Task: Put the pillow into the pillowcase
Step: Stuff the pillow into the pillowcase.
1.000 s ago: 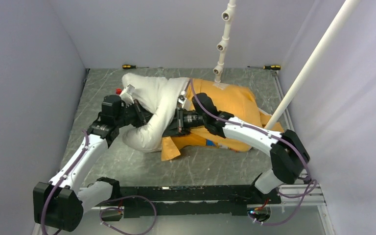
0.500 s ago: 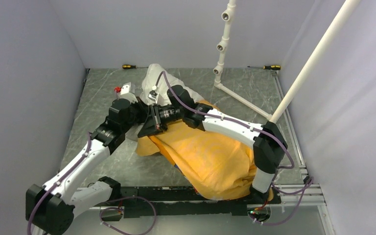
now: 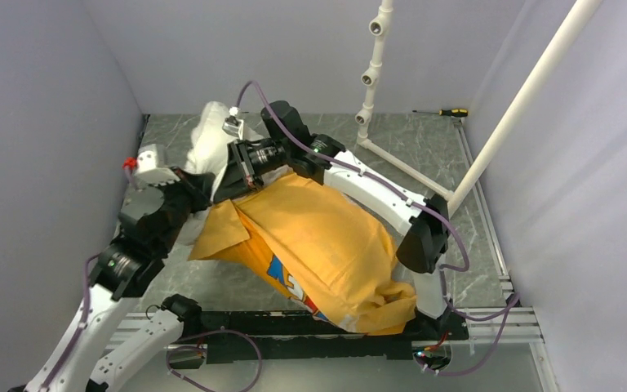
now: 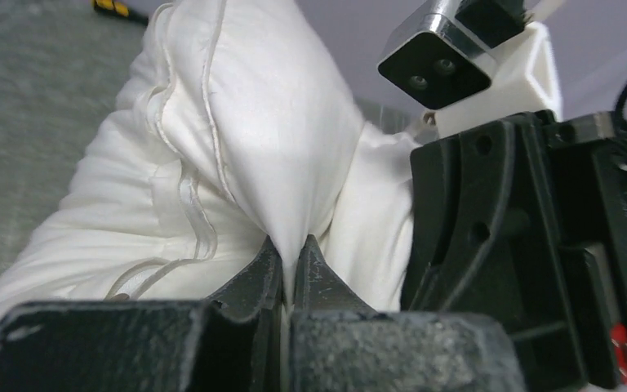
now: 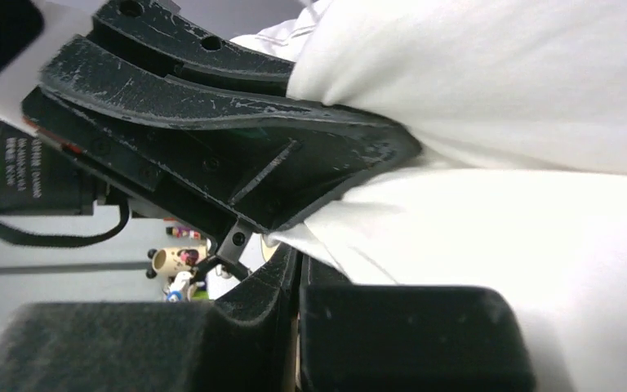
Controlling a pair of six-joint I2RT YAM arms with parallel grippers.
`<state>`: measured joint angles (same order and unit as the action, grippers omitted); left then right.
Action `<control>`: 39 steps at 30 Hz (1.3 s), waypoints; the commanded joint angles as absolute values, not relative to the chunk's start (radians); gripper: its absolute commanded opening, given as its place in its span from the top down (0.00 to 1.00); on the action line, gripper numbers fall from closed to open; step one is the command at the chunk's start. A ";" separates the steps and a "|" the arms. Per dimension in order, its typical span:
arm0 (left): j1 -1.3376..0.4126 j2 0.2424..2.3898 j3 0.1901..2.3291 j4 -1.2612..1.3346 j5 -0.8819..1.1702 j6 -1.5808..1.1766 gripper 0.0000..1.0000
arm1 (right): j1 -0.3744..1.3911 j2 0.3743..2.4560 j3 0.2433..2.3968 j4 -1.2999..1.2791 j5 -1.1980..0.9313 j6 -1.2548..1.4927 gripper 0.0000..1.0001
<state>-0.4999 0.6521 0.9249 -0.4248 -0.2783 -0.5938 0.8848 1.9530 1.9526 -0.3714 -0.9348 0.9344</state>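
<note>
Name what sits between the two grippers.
A fold of the pillow fills the gap between the left gripper and right gripper, seen in the left wrist view.

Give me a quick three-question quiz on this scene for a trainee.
1. True or false: the left gripper is open.
2. Is the pillow wholly inside the pillowcase?
3. The right gripper is: A shut on the pillowcase, B open above it, C out of view.
Key: 1 false, it pinches the pillow; 2 no, a white end sticks out; 3 A.
</note>
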 commanded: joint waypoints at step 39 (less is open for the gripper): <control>-0.489 0.635 1.078 -0.786 -0.458 -0.696 1.00 | 0.585 2.007 2.354 0.141 -0.895 1.116 1.00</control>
